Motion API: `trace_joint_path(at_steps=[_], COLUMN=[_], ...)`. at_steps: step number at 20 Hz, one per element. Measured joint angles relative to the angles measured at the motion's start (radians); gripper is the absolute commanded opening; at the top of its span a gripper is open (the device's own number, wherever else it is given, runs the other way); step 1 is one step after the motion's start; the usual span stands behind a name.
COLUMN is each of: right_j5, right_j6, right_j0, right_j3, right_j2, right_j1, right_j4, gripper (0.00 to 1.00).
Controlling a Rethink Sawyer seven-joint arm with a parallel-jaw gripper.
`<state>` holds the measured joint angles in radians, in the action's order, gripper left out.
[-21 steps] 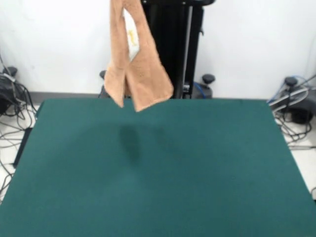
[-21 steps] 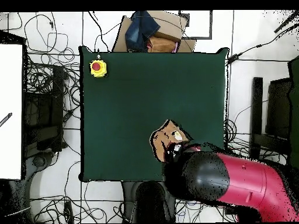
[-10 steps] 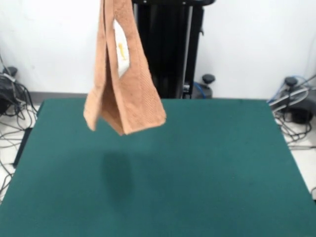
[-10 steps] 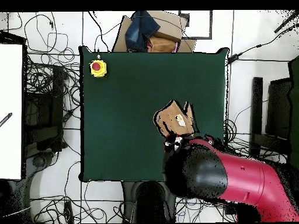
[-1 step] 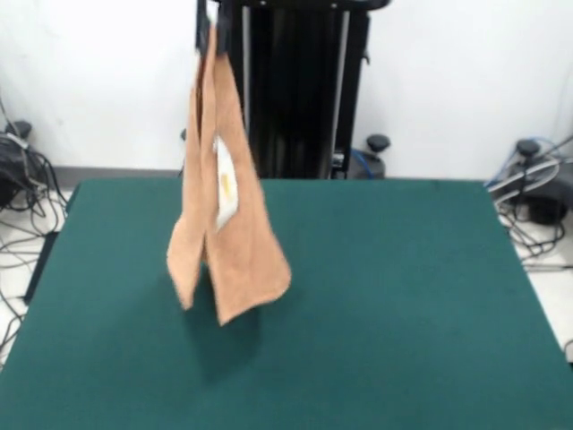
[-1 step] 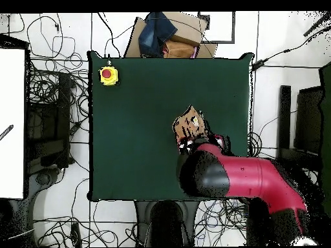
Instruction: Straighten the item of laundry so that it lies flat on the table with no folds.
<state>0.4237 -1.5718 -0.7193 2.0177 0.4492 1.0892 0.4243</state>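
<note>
My gripper [image 5: 216,20] shows only as dark tips at the top edge of the front view, pinched on the upper end of the towel [image 5: 226,224]. The peach-orange cloth hangs from that hold in a long, narrow drape, folded over on itself, with two loose lower corners side by side. A white label with a yellow mark shows in the fold about halfway down. The lower corners hang close above the table [image 5: 403,296]; whether they touch the green top I cannot tell. A dark shadow lies on the felt just below them.

In the overhead view my arm [image 6: 239,184] covers the gripper. Only a small bunched patch of towel shows beyond the arm's black end, over the table's half nearer my base. A yellow box with a red button [image 6: 108,75] sits at a far corner, well apart from the towel.
</note>
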Motion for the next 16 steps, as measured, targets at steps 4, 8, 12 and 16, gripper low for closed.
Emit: trace_joint_path(at_steps=[4, 8, 12, 16], right_j5=[-0.074, -0.060, -0.023, 0.023], right_j6=[0.000, 0.000, 0.000, 0.000], right_j0=[0.002, -0.017, -0.054, -0.087], right_j3=[0.012, 0.061, 0.129, 0.194], right_j2=[-0.002, 0.000, 0.006, 0.005], right_j1=[-0.080, -0.055, 0.029, 0.138], right_j4=[0.036, 0.005, -0.063, -0.116], gripper=[0.00, 0.00, 0.00, 0.00])
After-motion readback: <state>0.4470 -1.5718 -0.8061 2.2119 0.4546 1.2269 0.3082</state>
